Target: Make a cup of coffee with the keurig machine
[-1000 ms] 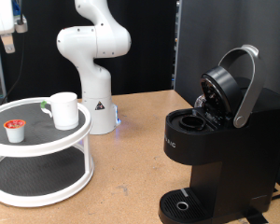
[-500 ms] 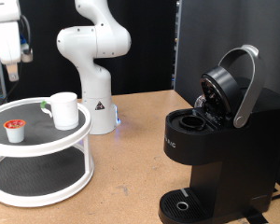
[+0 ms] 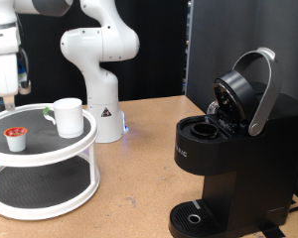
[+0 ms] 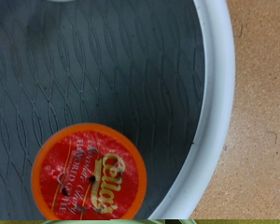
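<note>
The white cup (image 3: 69, 116) stands on the upper shelf of a round white two-tier stand (image 3: 77, 145) at the exterior view's left. A small white pod (image 3: 14, 137) with a red-orange top sits on the same shelf, left of the cup. My gripper (image 3: 11, 98) hangs above the pod, pointing down and holding nothing. The wrist view shows the pod's red-orange lid (image 4: 89, 173) on the dark ribbed mat, beside the stand's white rim (image 4: 215, 103). The black keurig machine (image 3: 228, 169) stands at the right with its lid (image 3: 250, 89) swung open and its pod chamber bare.
The white arm base (image 3: 101, 109) stands behind the stand. The stand's lower shelf (image 3: 40, 183) is empty. Bare wooden table (image 3: 139, 169) lies between the stand and the machine. A round drip tray (image 3: 194, 218) sits at the machine's foot.
My gripper has come down and slightly right from the top left corner, closer above the pod. The cup, pod and machine have not moved.
</note>
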Action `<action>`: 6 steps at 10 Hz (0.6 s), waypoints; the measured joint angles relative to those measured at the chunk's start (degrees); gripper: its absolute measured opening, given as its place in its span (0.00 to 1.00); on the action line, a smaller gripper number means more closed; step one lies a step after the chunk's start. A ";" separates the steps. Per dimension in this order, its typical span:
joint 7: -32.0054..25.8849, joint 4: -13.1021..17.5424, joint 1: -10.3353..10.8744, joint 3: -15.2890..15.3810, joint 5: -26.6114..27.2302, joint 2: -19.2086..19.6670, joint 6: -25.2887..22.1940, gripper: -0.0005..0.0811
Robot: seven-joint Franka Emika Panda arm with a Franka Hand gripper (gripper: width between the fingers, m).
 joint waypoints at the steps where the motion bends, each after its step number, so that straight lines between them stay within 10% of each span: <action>1: 0.00 -0.71 -0.01 -0.40 -0.40 0.74 1.58 1.00; 6: -0.98 -4.50 -0.01 -1.69 -1.58 2.77 8.18 1.00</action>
